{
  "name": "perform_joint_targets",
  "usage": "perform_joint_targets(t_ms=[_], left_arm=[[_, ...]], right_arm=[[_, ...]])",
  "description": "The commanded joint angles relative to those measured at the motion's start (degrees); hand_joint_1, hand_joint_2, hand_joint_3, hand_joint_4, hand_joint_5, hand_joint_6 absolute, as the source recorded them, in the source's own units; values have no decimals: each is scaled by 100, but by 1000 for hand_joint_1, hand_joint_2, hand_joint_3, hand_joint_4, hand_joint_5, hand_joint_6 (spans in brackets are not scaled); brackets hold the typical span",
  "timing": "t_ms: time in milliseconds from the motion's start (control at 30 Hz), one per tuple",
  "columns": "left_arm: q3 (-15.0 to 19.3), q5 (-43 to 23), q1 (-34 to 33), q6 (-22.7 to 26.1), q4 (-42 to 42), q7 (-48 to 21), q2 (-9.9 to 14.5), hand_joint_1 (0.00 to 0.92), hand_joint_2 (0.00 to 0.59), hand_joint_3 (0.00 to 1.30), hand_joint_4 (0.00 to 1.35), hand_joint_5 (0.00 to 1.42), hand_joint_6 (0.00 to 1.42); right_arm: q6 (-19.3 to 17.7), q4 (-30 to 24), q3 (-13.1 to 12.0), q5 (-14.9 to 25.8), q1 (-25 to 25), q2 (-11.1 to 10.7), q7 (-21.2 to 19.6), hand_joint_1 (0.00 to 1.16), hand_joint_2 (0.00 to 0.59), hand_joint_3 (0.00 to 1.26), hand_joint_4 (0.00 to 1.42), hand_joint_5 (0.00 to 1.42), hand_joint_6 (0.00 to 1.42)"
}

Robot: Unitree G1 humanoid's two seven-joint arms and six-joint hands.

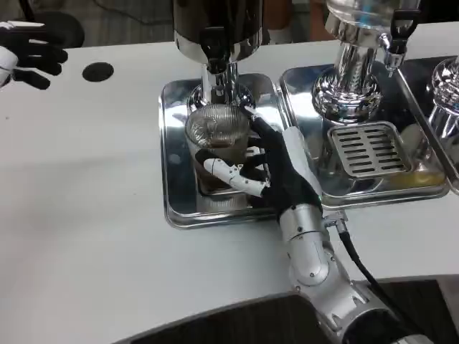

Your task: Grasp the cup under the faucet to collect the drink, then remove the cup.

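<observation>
A white desk (86, 215) is seen carrying steel drip trays side by side; the left tray (176, 143) sits under a dark-bodied drink dispenser (215, 25), and a 2nd tray (430, 188) w/ a slotted grate (369, 147) sits under a chrome dispenser (351, 64) to the right. A 3rd chrome unit (446, 100) is cut off at the picture's right edge. The right hand (269, 175) is reached in over the left tray from the near side, its silver forearm (312, 254) trailing back twd the robot w/ a black cable beside it. The ribbed clear glass cup (217, 136) is stood upright on the left tray, directly below the faucet (217, 72), and is wrapped by the right hand: white thumb across the near face, black fingers round the far right side. Some dark drink is seen in the cup's lower part, approx. a third up; whether liquid is flowing at this instant cannot be told. The left hand (25, 54) is held apart at the desk's far left corner, fingers spread, nothing in it, near a black round hole (97, 72) in the desk. Judged step: collecting, cup gripped under the spout. Next, once filled enough, the cup would need to be kept level, grip firm, and drawn out twd the robot, clear of the tray rim, w/o spilling.
</observation>
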Motion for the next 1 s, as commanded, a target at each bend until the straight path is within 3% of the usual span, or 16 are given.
perform_joint_targets(t_ms=[33, 167, 300, 500, 633, 1000], left_arm=[[37, -30, 117, -8, -49, -7, 109, 0, 173, 447, 466, 472, 562], [27, 36, 188, -68, -135, 52, 122, 0, 175, 447, 469, 473, 564], [-97, 144, 209, -75, -147, -34, 131, 0, 161, 405, 408, 411, 521], [-489, 221, 65, -121, 171, -385, 27, 0, 155, 324, 296, 309, 429], [-791, 293, -132, -178, 506, -642, -22, 0, 156, 227, 149, 160, 301], [-1393, 598, -662, -596, 1546, -953, -492, 0, 146, 109, 30, 37, 186]], right_arm=[[-140, -58, 116, -117, 64, 196, -169, 656, 173, 230, 232, 383, 591], [-123, -108, 202, -222, 98, 186, -326, 660, 168, 230, 232, 393, 612], [-125, -181, 230, -287, 169, 153, -559, 675, 169, 272, 283, 472, 743], [-79, -300, 190, -310, 299, 71, -662, 678, 169, 288, 327, 534, 830], [-44, -335, 179, -346, 334, 56, -726, 678, 169, 297, 328, 549, 839], [-97, -241, 151, -398, 307, 36, -982, 678, 169, 312, 358, 585, 887]])
